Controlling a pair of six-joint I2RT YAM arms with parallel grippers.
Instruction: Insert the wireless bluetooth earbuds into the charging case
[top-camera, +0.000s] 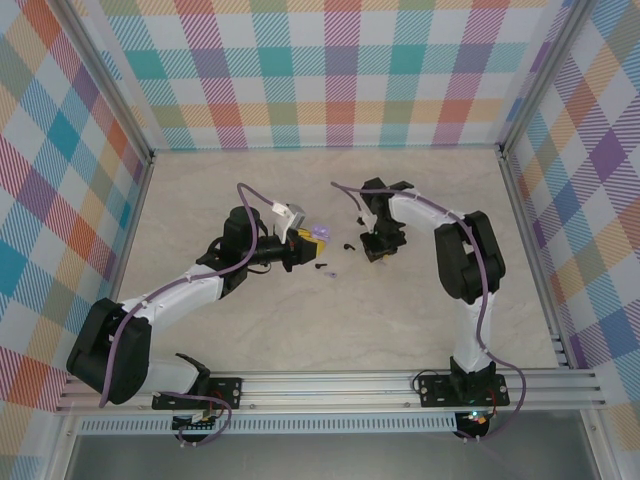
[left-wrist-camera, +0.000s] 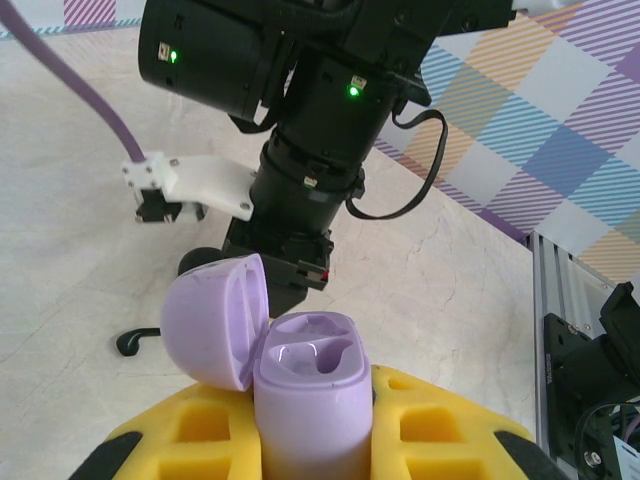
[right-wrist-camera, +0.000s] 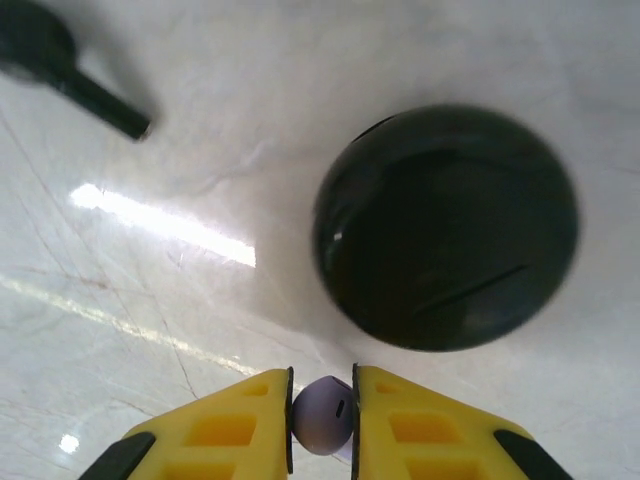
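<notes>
- Tabletop (top-camera: 330, 330): pale beige, marbled with faint veins. It runs under both the left fingers (left-wrist-camera: 190, 430) and the right fingers (right-wrist-camera: 230, 430).
- Glare streak (right-wrist-camera: 165, 225): bright bar on the tabletop, ahead of the right fingers.
- Back wall (top-camera: 340, 70): pastel plaid, well beyond both finger pairs.
- Left wall (top-camera: 50, 200) and right wall (top-camera: 590, 200): same plaid, well apart from the fingers.
- Near rail (top-camera: 340, 385): aluminium, well behind both finger pairs.
- Side rail (left-wrist-camera: 555, 300): aluminium, at the plaid wall's foot, beyond the left fingers.

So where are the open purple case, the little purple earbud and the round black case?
purple case (left-wrist-camera: 312, 410), left wrist view, front wall below the sockets
purple earbud (right-wrist-camera: 322, 415), right wrist view, its rounded head
black case (right-wrist-camera: 445, 225), right wrist view, middle of its dome
</notes>
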